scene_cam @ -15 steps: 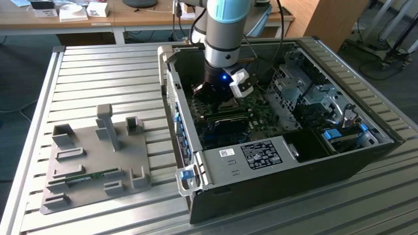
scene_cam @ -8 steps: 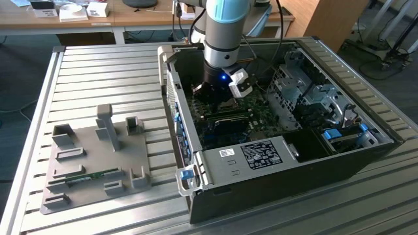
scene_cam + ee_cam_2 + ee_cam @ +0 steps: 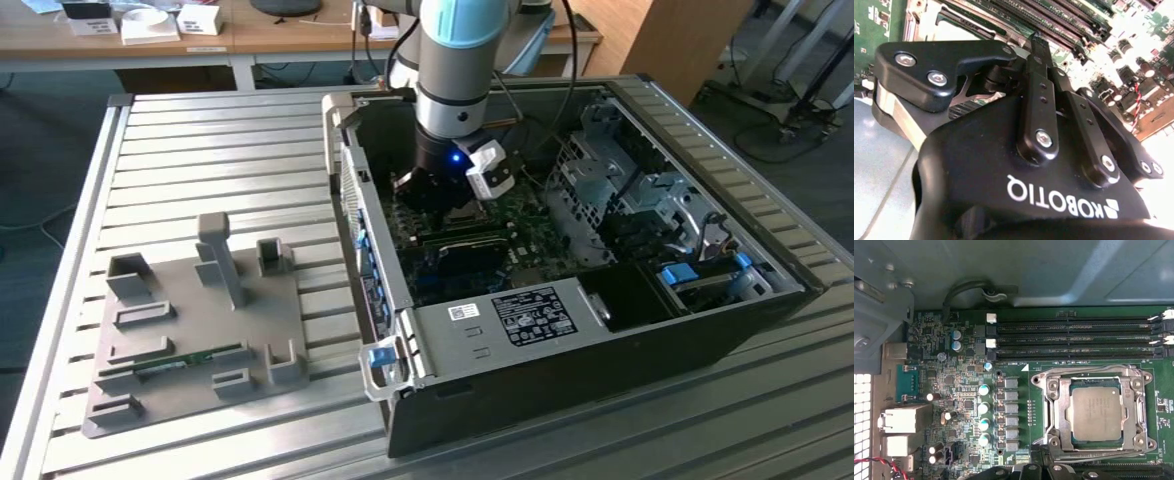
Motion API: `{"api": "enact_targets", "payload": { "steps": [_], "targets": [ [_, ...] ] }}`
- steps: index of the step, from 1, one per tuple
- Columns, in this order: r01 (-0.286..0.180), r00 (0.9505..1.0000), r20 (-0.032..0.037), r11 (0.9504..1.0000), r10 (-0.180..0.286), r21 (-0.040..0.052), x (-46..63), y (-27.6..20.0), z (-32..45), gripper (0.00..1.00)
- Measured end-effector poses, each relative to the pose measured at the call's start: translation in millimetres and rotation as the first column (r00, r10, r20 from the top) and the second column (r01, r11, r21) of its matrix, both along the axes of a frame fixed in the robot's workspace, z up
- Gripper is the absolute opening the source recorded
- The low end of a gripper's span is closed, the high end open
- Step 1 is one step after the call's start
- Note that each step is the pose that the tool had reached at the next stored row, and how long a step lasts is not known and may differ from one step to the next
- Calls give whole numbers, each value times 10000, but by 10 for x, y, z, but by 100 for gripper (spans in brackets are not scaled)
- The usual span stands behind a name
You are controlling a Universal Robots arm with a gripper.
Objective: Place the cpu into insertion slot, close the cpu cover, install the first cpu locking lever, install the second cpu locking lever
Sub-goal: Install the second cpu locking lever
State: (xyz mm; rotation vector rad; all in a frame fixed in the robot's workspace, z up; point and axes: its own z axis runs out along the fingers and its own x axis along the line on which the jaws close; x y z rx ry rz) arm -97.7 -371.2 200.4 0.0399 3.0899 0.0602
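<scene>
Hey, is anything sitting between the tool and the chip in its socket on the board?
Nothing visible. In the first wrist view the chip lies in the socket with the metal frame down around it, its top bare. The tool hangs above the board.

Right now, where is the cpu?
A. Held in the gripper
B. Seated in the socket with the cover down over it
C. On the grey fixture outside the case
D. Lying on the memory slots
B: in the first wrist view the cpu sits in the socket, framed by the closed cover.
</scene>
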Motion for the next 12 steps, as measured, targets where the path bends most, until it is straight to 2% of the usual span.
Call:
{"api": "enact_targets", "payload": {
  "steps": [12],
  "targets": [
    [-187,9998,1,9998,187,1,0,5,-32,11]
  ]
}}
